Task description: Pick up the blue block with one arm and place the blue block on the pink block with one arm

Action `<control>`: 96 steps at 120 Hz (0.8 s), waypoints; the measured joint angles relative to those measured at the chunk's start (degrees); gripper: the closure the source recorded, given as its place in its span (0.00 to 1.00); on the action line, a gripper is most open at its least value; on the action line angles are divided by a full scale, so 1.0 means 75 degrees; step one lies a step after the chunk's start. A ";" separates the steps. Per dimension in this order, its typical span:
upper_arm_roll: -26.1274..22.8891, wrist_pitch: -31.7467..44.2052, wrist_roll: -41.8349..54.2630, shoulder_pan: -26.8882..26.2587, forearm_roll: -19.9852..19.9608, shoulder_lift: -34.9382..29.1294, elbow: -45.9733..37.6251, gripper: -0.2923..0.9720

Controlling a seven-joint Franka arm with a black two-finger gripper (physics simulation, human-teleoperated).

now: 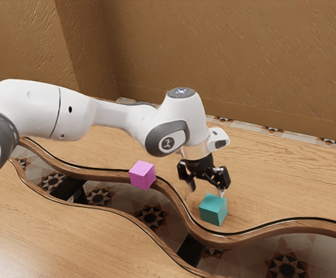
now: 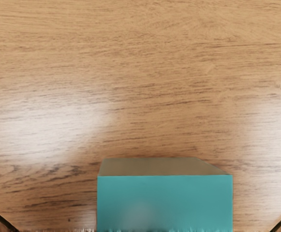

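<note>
A teal-blue block rests on the wooden table near its wavy front edge. My black gripper hangs open just above it, fingertips a little over the block's top, nothing between them. In the wrist view the same blue block lies directly under my hand on the wood grain. The pink block sits on the table toward the exterior view's left of the blue one, apart from it and from the gripper.
The wooden tabletop stretches to the exterior view's right and back toward the wall. Its curved dark-rimmed edge runs just in front of both blocks, with patterned floor tiles below.
</note>
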 joint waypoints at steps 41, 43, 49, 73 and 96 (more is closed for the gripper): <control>0.0345 -0.0014 -0.0590 -0.0382 -0.0253 0.0236 -0.0004 0.23; 0.0359 -0.0007 -0.0611 -0.0395 -0.0254 0.0242 -0.0005 0.23; 0.0375 0.0018 -0.0670 -0.0425 -0.0252 0.0261 -0.0001 0.23; 0.0395 0.0188 -0.0786 -0.0489 -0.0226 0.0457 0.0018 0.23; 0.0412 0.0258 -0.0657 -0.0502 -0.0072 0.0525 0.0055 0.23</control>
